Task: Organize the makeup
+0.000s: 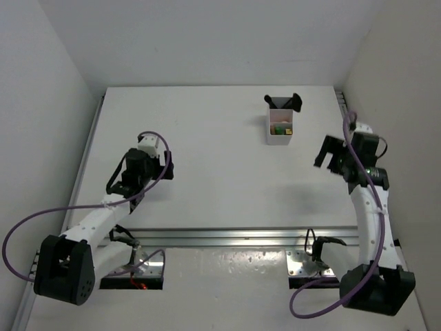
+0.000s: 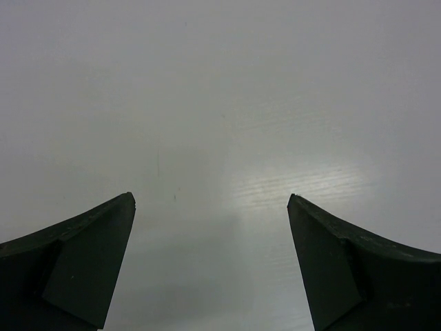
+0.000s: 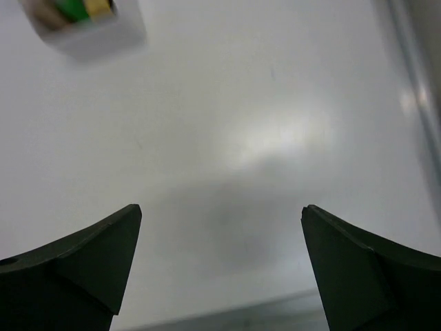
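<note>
Where the flat white desk (image 1: 207, 158) spreads beneath them, the left end effector (image 2: 211, 200) and right end effector (image 3: 222, 207) both gape open, empty; at the back, right of centre, a translucent white compartment box (image 1: 280, 138) holds thin black brushes (image 1: 275, 101) and small green and gold-brown tubes (image 1: 281, 128).

white box (image 1: 279, 138): back of table, right of centre (image 1: 207, 158) | metal rail (image 1: 227, 236): near edge
</note>
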You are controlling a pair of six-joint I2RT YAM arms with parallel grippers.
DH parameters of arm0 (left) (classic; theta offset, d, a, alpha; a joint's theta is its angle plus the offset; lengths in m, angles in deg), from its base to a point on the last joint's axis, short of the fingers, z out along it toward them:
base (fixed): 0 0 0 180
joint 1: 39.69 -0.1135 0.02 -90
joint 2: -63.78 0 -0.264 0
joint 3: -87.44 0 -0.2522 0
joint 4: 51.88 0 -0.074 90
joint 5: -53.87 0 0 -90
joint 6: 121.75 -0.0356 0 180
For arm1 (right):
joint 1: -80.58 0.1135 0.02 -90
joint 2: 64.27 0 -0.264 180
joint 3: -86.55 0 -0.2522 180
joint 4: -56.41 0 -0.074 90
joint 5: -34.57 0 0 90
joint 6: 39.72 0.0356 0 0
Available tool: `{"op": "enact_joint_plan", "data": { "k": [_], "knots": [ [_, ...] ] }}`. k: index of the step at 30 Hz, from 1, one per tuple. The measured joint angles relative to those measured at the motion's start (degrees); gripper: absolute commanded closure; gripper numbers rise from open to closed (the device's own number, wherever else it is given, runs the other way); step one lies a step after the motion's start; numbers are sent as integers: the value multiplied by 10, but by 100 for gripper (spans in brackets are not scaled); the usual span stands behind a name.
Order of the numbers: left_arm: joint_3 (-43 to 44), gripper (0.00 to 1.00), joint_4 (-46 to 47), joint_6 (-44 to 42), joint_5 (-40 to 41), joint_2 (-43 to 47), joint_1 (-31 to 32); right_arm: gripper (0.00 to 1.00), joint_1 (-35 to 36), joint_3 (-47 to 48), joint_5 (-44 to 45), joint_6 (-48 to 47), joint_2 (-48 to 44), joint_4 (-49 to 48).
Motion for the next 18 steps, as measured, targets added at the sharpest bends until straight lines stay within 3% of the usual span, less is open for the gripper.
{"op": "enact_joint_plan", "data": {
  "k": [6, 18],
  "knots": [
    [-92, 1, 32, 68, 15, 56, 0, 0, -12, -142, 0, 63, -79, 157],
    [-144, 1, 96, 104, 12, 96, -2, 0, -11, -148, 47, 148, -191, 282]
  ]
}}
